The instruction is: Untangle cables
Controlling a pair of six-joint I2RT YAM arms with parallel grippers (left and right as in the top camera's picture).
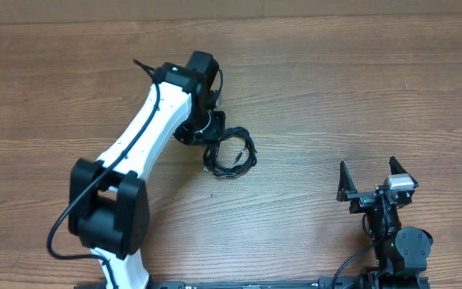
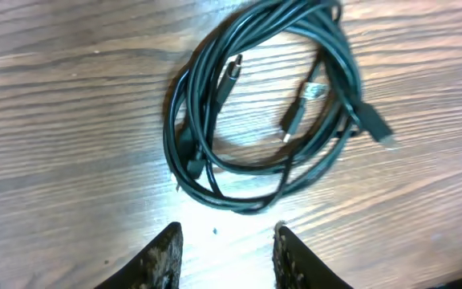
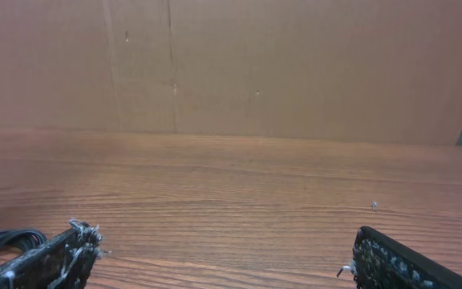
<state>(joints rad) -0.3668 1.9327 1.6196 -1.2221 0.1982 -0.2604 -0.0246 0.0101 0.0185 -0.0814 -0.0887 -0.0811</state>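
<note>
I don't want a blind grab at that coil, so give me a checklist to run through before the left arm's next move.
1. left gripper jaws parted, nothing between them: ok.
2. cables mostly in the left wrist view, one loose coil lying on the table: ok.
3. Jaws set around a strand: not ok, the coil lies just ahead of them.
4. A plug end free to pick: ok, one pokes out of the coil's side.
5. Which strand crosses over which: cannot tell.
6. right gripper open, empty, well apart from the coil: ok.
</note>
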